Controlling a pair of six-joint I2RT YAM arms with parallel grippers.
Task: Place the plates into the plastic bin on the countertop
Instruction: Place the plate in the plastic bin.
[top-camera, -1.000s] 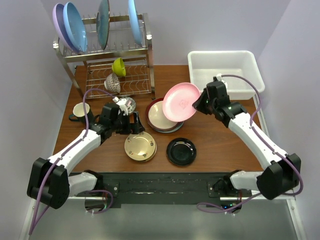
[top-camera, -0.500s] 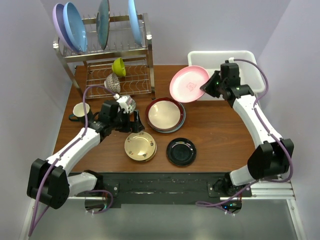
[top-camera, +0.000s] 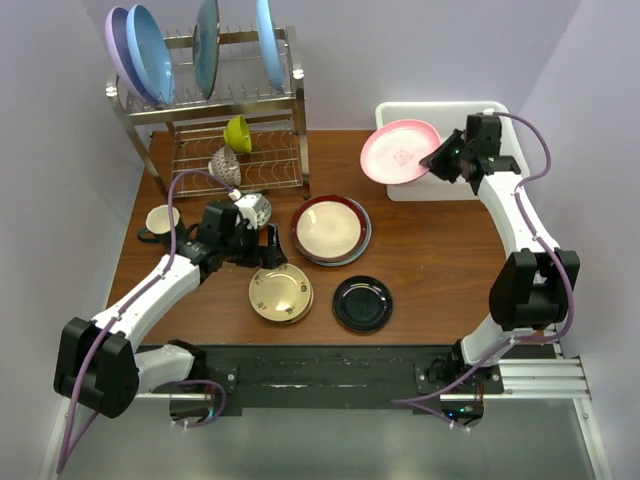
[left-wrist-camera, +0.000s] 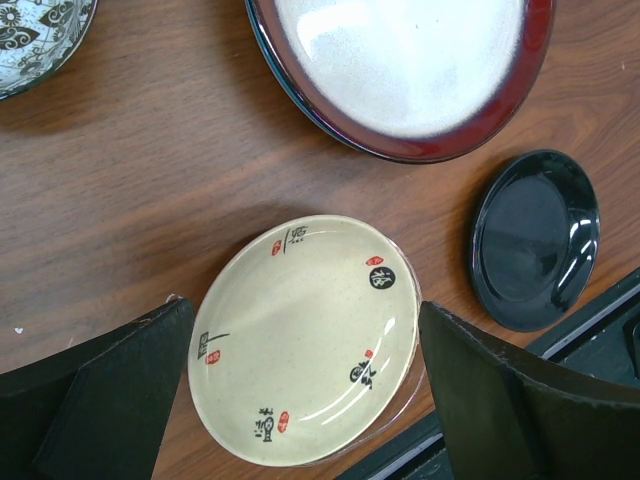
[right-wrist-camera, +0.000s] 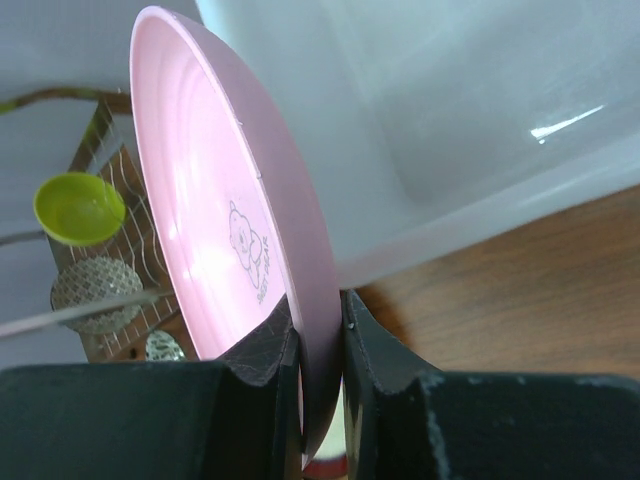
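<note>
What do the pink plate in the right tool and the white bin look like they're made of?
Pink plate: probably melamine or other plastic, going by its smooth satin sheen, thin rim and printed cartoon motif; glazed ceramic can't be ruled out. White bin: moulded plastic, glossy and seemingly a little translucent, with a soft highlight on its wall.

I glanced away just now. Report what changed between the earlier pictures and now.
The right gripper, shut on the pink plate throughout, carried it from near the stacked plates to the left edge of the plastic bin, farther right and back. Nothing was released. The left gripper stayed open over the gold-tan plate; nothing else moved.
</note>
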